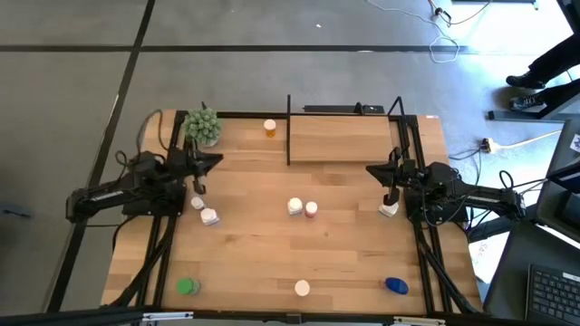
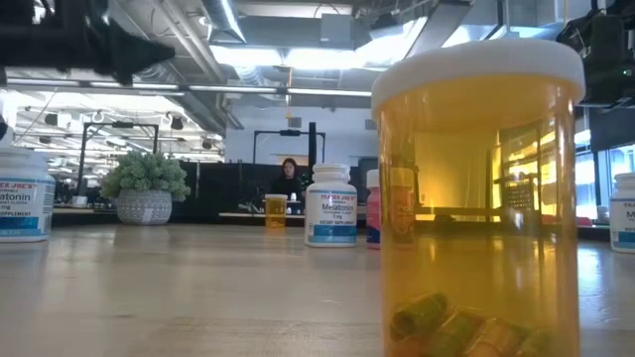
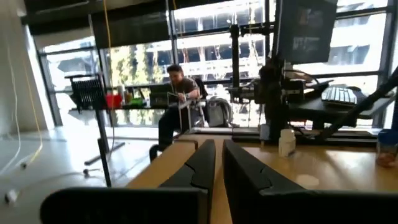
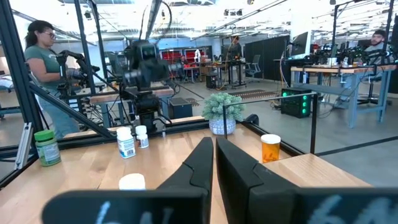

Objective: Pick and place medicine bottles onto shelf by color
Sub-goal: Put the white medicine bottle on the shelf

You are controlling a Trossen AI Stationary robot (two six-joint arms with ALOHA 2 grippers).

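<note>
1. High view: the medicine bottles are scattered over the desk (image 1: pixel 263 244), none of them on the shelf (image 1: pixel 343 139), which lies flat at the far edge, right of centre, a light wood board in a thin black frame.
2. An orange bottle (image 1: pixel 270 128) stands at the far edge, just left of the shelf.
3. At the desk's centre a white bottle (image 1: pixel 294 207) and a pink-red bottle (image 1: pixel 311 210) stand side by side, almost touching.
4. Two small white bottles (image 1: pixel 205 211) sit close together on the left side of the desk, near the left arm.
5. Another white bottle (image 1: pixel 389 209) sits on the right side, beside the right arm's tip.
6. Along the near edge stand a green bottle (image 1: pixel 188 287) at the left, a white-capped bottle (image 1: pixel 302 289) in the middle and a blue bottle (image 1: pixel 396 286) at the right.
7. The left end effector (image 1: pixel 216 161) hangs over the desk's left side, its fingers (image 3: pixel 199 171) pressed narrow with only a thin gap, holding nothing.
8. The right end effector (image 1: pixel 372 169) hangs over the right side, near the shelf's corner, its fingers (image 4: pixel 199 165) likewise narrow and empty.
9. A green bushy plant (image 1: pixel 203 126) in a pot stands at the far left corner.
10. People show in the room beyond the desk in the low view and both wrist views.
</note>
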